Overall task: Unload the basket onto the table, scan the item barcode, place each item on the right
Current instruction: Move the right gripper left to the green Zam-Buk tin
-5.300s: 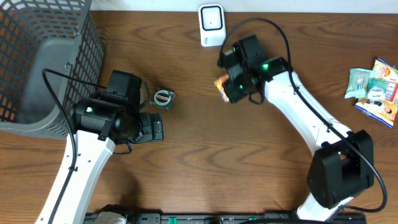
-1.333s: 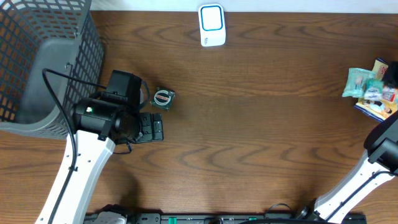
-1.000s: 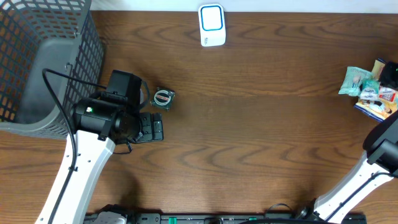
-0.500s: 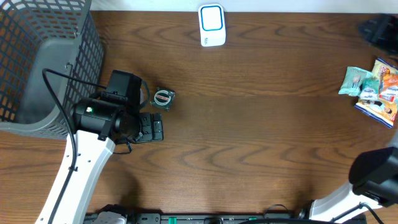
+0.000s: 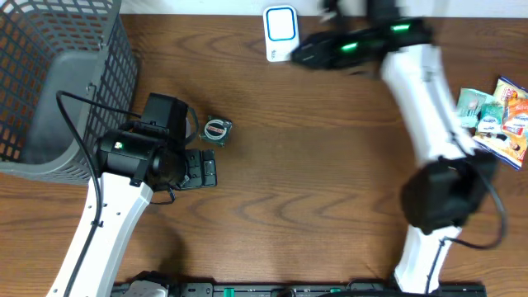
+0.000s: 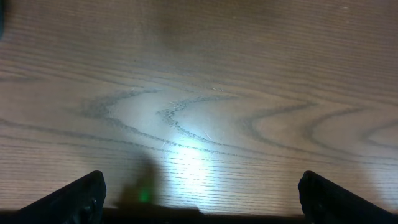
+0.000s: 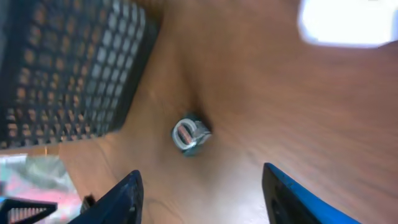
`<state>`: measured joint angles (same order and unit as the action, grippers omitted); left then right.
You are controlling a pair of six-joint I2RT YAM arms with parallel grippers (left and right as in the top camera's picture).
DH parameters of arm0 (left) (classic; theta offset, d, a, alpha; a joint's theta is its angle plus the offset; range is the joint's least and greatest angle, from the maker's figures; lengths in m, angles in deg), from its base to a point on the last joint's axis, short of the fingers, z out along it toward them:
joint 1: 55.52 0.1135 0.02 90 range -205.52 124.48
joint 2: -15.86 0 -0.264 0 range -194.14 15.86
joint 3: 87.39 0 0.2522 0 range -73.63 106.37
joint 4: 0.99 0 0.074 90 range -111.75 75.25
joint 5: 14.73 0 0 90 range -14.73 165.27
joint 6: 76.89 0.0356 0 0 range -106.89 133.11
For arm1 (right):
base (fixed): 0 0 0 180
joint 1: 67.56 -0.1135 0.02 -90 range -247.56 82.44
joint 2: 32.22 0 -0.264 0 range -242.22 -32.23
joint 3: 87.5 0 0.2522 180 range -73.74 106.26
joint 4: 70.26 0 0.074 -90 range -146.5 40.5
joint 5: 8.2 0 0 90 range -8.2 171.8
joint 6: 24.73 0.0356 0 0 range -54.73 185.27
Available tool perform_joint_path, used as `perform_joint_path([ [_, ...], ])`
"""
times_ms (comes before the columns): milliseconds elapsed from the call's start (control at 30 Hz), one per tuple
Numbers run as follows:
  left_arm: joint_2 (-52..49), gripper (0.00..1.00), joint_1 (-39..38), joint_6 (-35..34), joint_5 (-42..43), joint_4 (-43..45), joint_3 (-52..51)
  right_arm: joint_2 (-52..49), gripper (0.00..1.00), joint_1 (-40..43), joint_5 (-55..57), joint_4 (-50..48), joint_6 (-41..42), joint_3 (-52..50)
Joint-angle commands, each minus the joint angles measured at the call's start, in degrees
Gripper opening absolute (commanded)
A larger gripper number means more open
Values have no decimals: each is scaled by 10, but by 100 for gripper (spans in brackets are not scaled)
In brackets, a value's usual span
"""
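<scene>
The small square dark green item [image 5: 218,129] lies on the brown wooden table [image 5: 313,206], just beside the left gripper [image 6: 200,190], whose jaws stand wide and empty. The right gripper [image 7: 202,183], partly open and empty, seemingly aims at it, though the view is blurred. It should centre over the item, grip squarely, then face the barcode to the white scanner [image 5: 280,33].

Grey mesh basket [image 5: 33,49] sits at my table's [image 5: 313,190] far-left corner, rim cut off by frame edges. Tabletop's brown wood-grain, glare patch in L wrist cam. R wrist cam: basket wall top left, blurred.
</scene>
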<state>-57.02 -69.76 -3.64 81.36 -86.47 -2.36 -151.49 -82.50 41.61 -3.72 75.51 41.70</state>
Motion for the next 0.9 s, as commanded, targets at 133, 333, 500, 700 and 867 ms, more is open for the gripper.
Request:
perform_joint_path([
  [133,-1,98,2,-5,5,-2,0,-108,55,-124,82,-76,196,-1],
  [333,-1,98,2,-5,5,-2,0,-168,49,-176,88,-97,260,-1],
  [500,-1,98,2,-5,5,-2,0,-196,47,-204,105,-95,286,-1],
  [700,-1,98,2,-5,5,-2,0,-206,49,-238,200,-81,323,-1],
  [867,-1,98,2,-5,5,-2,0,-206,44,-254,280,-66,339,-1],
])
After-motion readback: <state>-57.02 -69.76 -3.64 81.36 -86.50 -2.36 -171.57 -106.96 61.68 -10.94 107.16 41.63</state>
